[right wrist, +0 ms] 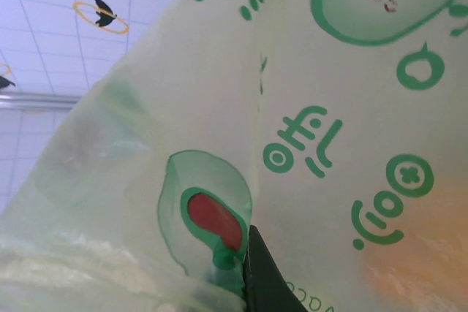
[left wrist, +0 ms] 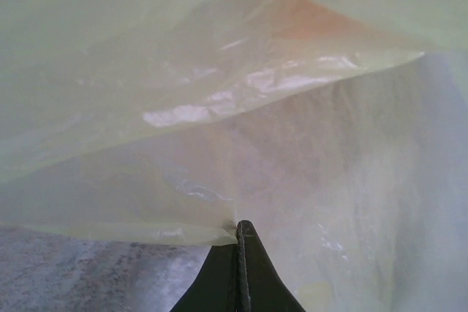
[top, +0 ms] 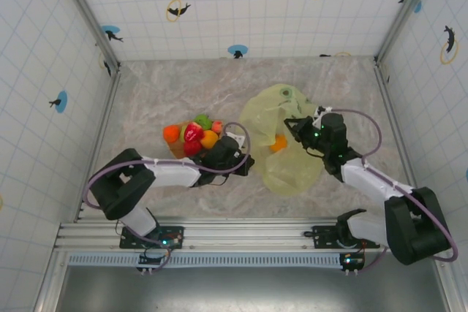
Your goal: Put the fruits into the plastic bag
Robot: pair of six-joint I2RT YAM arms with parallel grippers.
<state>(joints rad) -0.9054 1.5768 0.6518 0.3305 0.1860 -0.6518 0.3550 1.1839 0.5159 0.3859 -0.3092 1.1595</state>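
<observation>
Pinching the plastic bag (top: 292, 173) at its left lip with the left gripper (left wrist: 240, 226), jaws fully together on the film. Same on the far side with the right gripper (top: 298, 129), closed on the printed sheet. Spread between the arms, just right of the fruits (top: 193, 135) heaped on the orange plate (top: 175, 150), with one orange piece (top: 278, 144) inside. Now part the lips gently, lift evenly, avoid tearing, aim the mouth at the pile.
</observation>
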